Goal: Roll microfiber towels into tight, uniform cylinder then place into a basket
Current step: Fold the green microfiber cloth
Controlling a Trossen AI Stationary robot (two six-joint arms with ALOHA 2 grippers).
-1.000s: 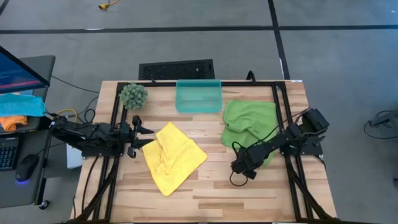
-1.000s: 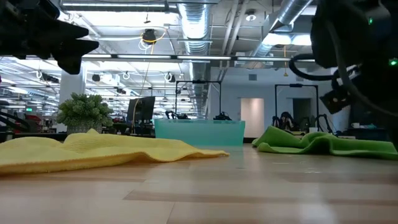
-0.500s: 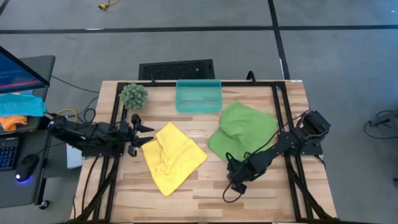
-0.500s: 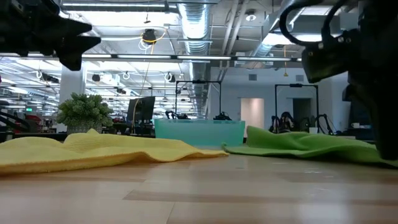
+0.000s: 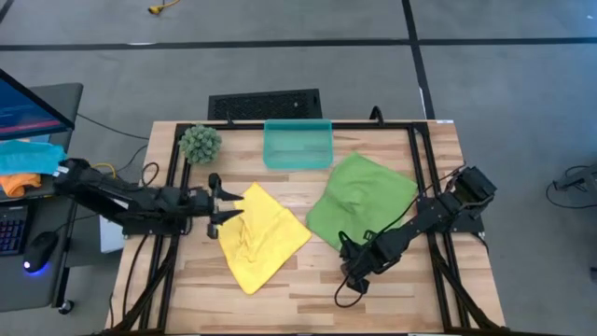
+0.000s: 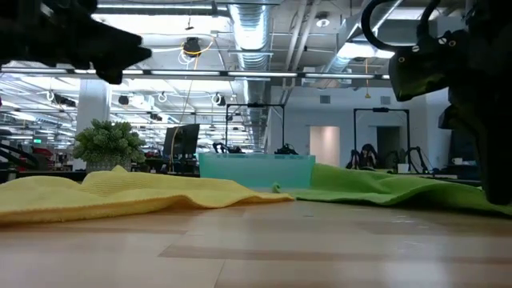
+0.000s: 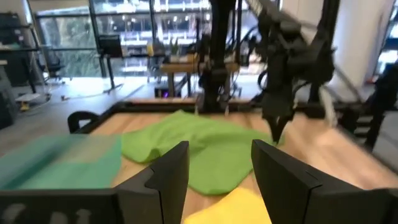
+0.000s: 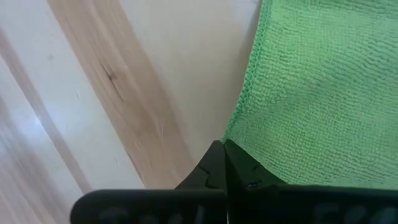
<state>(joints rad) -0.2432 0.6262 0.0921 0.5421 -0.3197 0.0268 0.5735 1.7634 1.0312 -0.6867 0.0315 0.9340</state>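
The lime green towel [image 5: 364, 198] lies spread flat on the table's right half, in front of the teal basket [image 5: 298, 143]. My right gripper [image 5: 349, 254] points down at the towel's near corner and is shut on it; it also shows in the right wrist view [image 8: 222, 155]. The yellow towel [image 5: 261, 235] lies rumpled on the table left of centre. My left gripper [image 5: 222, 199] hovers level at that towel's left corner, open and touching nothing. In the left wrist view my left gripper [image 7: 221, 177] has the yellow towel [image 7: 239, 205] below it. My right gripper pinches the green towel's near corner [image 8: 233, 138] between its two shut fingertips. The fingers come from above, pointing down. The rest of the towel lies flat on the table, stretching away toward the basket.
A round green plant ball [image 5: 200, 143] stands at the far left, beside the basket. Bare wood [image 5: 317, 289] runs along the table's near edge. Blue and orange cloths [image 5: 23, 163] lie on a side desk off the table's left.
My right gripper has gone toward the table's near left, drawing the green towel's corner with it. The towel, bunched up before, is now spread out flat. My left gripper has moved right, to the yellow towel's left corner, staying open.
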